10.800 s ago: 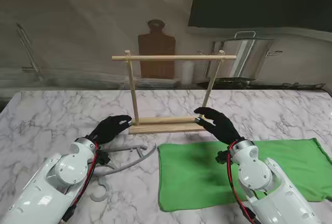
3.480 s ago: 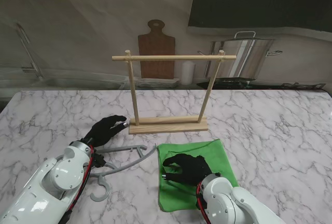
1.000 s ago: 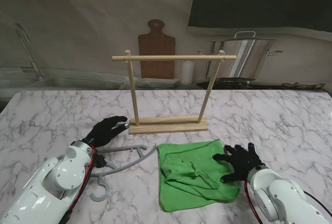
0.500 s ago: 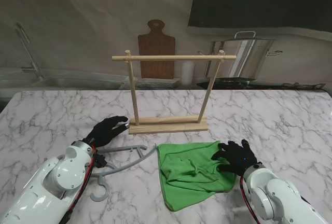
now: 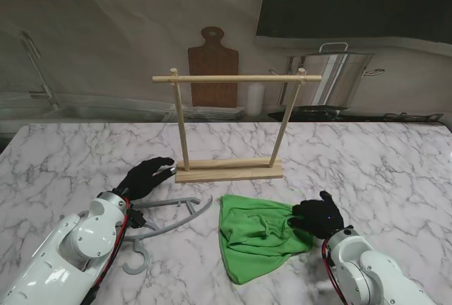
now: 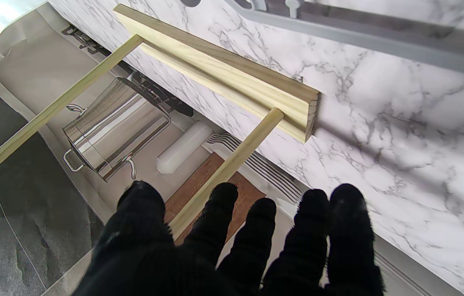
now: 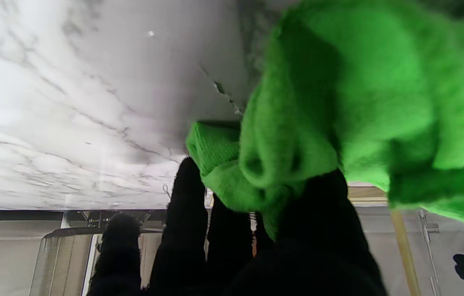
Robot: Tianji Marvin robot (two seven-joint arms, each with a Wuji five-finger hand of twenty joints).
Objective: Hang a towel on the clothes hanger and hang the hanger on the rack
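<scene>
**A:** Where is the towel (image 5: 258, 238)?

**B:** On the table (image 5: 381, 171), nearer to me than the rack (image 5: 229, 125); it is all bunched up; my right hand (image 5: 318, 217) is closing its fingers (image 7: 188, 205) on the right edge; in the right wrist view the green cloth (image 7: 338, 107) fills half the picture and is blurry, and it hides the tips of some fingers.

**A:** And the hanger (image 5: 166, 217)?

**B:** It lies flat on the table to the left of the towel, apart from it; my left arm covers part of it, so I see the hook and one long arm only; in the left wrist view just a grey strip (image 6: 338, 31) shows, cut off at the edge.

**A:** What about your left hand (image 5: 145, 176)?

**B:** It holds nothing; the fingers (image 6: 338, 230) are straight and a bit apart; it sits by the left end of the rack's base (image 6: 232, 78); I cannot tell if it touches.
</scene>
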